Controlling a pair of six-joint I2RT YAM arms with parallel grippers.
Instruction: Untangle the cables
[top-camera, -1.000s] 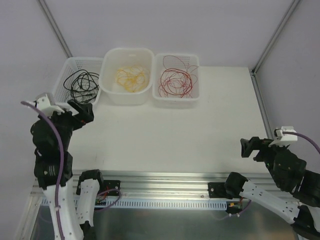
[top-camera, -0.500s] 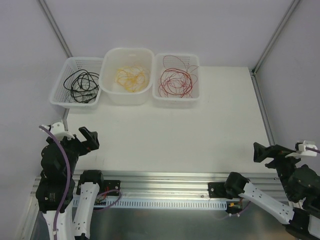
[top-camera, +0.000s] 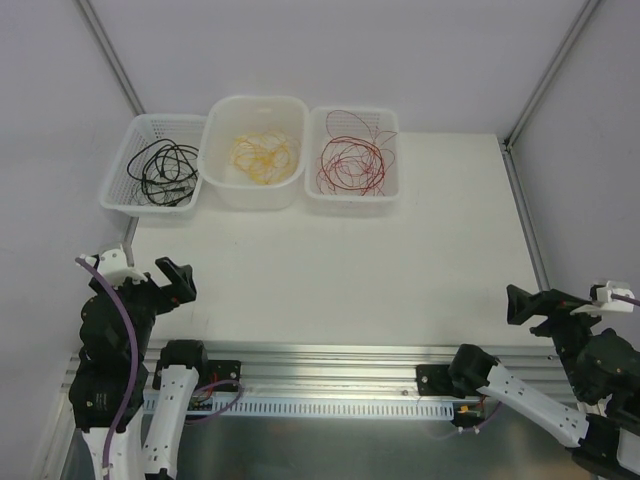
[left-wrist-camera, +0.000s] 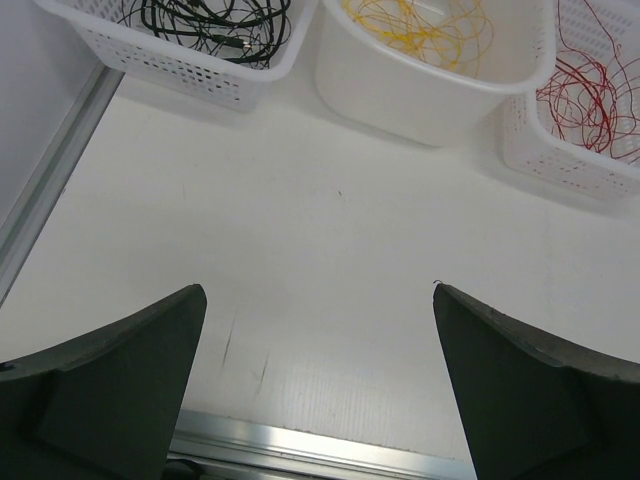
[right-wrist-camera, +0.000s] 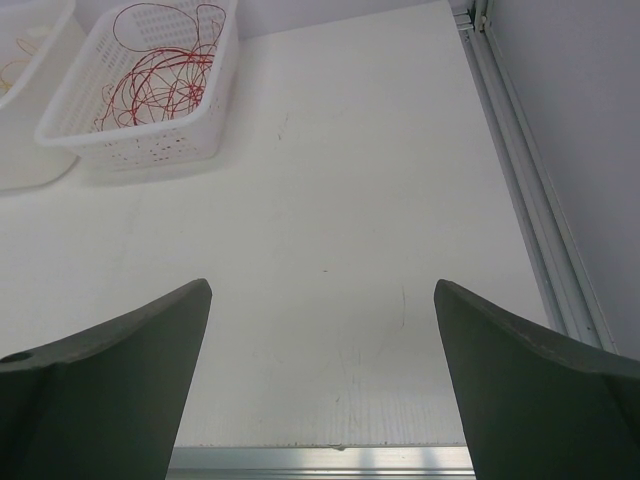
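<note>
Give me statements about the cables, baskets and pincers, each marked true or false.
1. The black cables lie in the left basket. True.
2. The yellow cables lie on the bare table. False: the yellow cables lie in the middle tub.
3. The red cables lie in the right basket. True.
4. The left pincer is shut on a red cable. False: the left pincer is open and empty.
5. The right pincer is open above the table. True.

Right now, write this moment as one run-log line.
left tool open | right tool open | black cables: left basket | yellow cables: middle tub | red cables: right basket
</note>
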